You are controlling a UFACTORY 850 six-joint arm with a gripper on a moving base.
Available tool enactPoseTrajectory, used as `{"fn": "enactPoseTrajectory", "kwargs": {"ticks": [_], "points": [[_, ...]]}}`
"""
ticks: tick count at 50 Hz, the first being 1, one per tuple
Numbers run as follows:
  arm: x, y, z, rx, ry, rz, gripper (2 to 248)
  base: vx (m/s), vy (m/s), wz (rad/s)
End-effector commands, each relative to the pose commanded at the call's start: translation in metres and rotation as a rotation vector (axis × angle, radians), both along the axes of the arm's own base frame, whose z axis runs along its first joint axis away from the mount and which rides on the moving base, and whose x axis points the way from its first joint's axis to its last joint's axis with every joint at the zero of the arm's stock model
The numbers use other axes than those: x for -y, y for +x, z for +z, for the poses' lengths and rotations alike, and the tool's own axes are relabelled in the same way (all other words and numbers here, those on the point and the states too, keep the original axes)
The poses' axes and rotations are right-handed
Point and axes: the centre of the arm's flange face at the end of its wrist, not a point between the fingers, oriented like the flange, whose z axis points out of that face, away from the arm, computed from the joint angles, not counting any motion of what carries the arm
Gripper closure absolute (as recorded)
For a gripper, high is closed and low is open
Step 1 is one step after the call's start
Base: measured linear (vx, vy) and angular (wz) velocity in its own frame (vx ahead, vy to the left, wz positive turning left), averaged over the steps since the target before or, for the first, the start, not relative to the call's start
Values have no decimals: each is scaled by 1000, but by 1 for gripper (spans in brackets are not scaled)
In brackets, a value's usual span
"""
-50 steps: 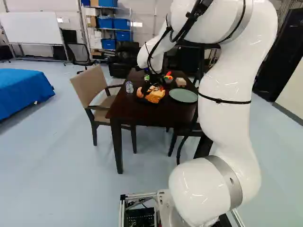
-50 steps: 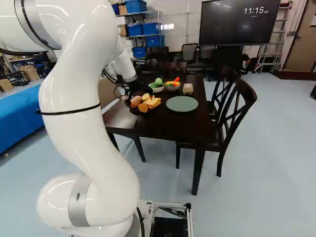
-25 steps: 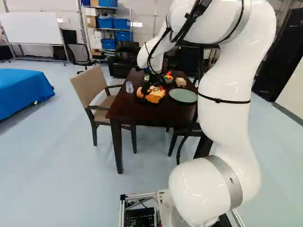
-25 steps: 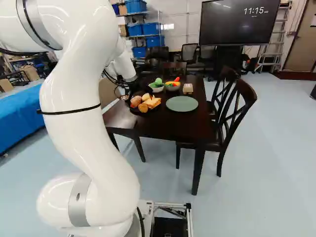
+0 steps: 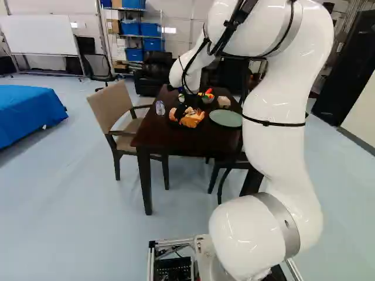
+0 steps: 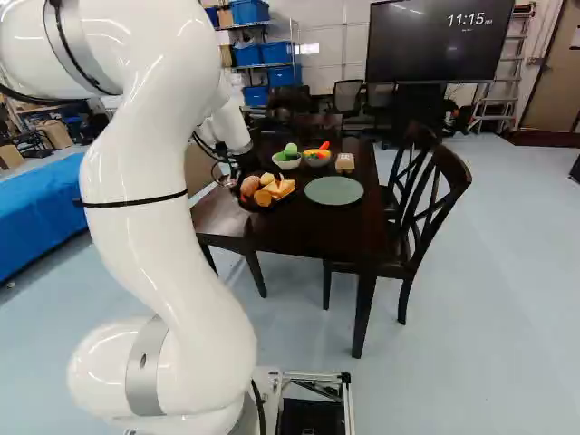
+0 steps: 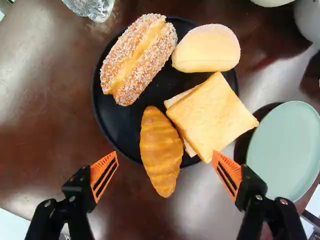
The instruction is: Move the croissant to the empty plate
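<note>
I have room along one side of the croissant (image 7: 161, 150), above black plate (image 7: 117, 117) and table (image 7: 130, 187); sliced bread (image 7: 212, 117) crowds its other side.

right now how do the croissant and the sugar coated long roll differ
The croissant is smooth and ridged, while the long roll is crusted with white grains. The croissant's crust shows no split; the roll is split lengthwise, with a yellow strip along it. The croissant pokes out past the black plate's rim, whereas the roll's end near the croissant lies over the plate. Both are elongated and golden brown.
</note>
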Motion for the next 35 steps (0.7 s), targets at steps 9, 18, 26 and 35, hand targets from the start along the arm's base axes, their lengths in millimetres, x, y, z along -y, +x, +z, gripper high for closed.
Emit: {"fn": "enactPoseTrajectory", "kwargs": {"ticks": [9,18,26,35], "points": [[0,0,0,0,0,0,3,0,0,0],[0,0,0,0,0,0,4,0,0,0],[0,0,0,0,0,0,17,0,0,0],[0,0,0,0,0,0,20,0,0,0]]}}
